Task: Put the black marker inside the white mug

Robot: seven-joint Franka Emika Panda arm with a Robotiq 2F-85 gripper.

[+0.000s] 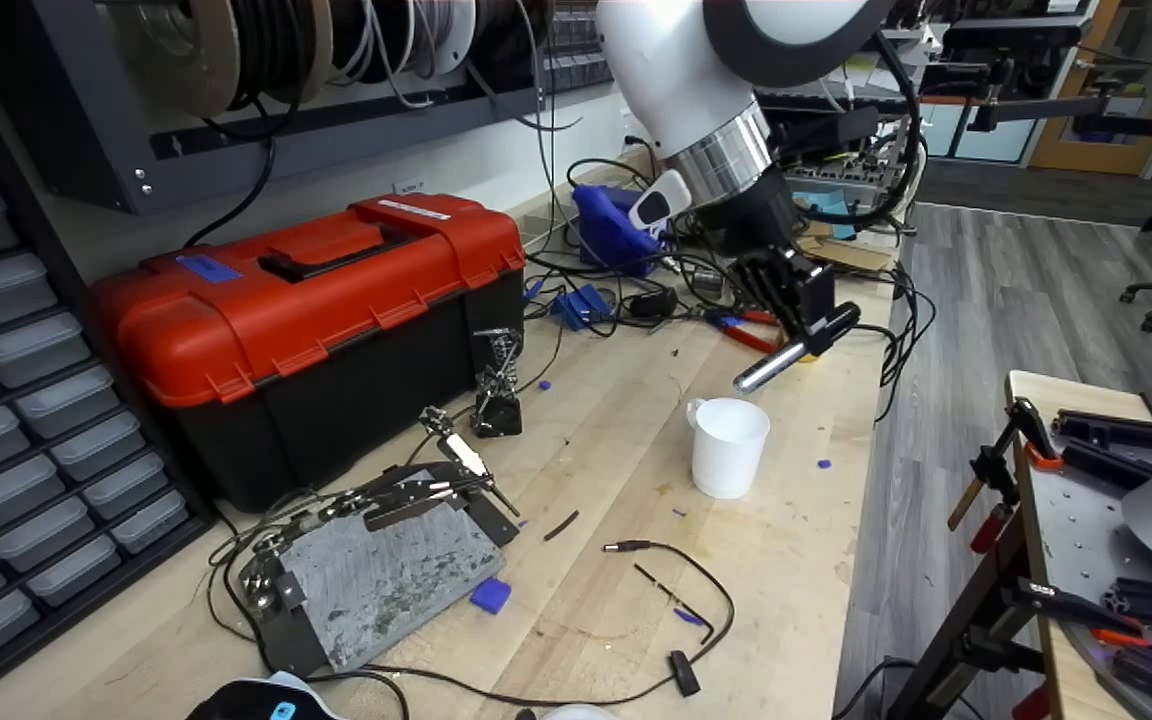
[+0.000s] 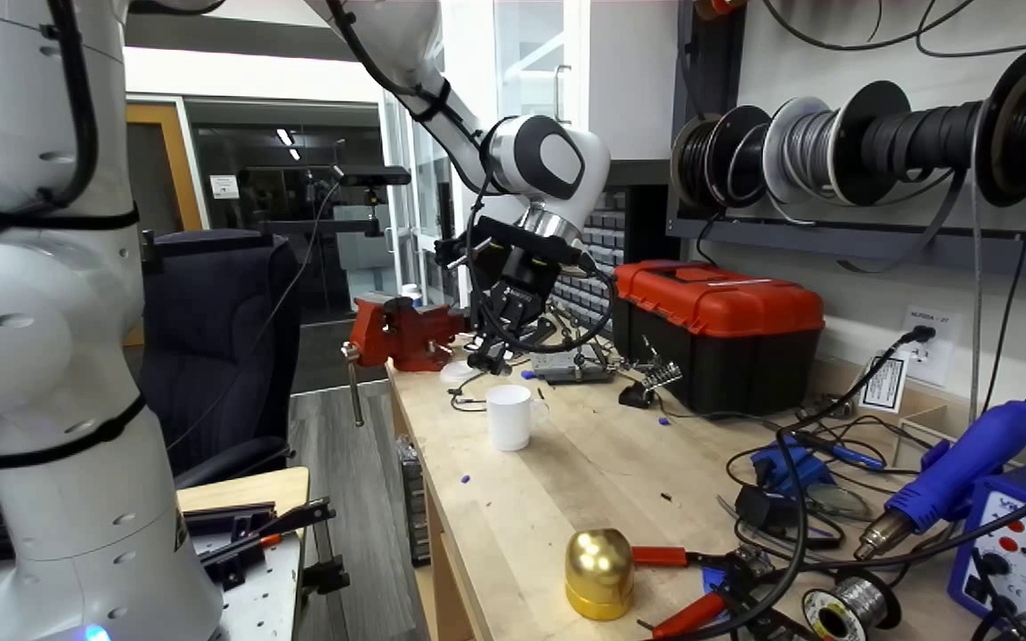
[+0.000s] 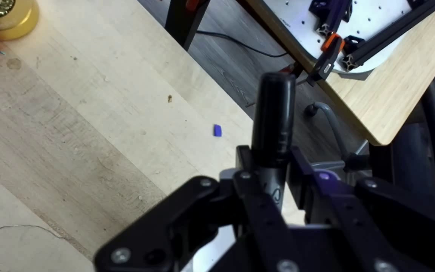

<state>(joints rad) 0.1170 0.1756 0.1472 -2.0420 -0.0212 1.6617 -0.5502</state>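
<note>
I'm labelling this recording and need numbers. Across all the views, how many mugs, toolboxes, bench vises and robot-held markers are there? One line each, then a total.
Mug (white): 1
Toolbox (red and black): 1
Vise (red): 1
Marker (black cap, held between the fingers): 1
Total: 4

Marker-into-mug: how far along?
Done: black marker picked up, off the bench. In hand: the gripper holds it tilted, outside the white mug, which stands upright. Left: probably align it over the mug, lower it in, release.
</note>
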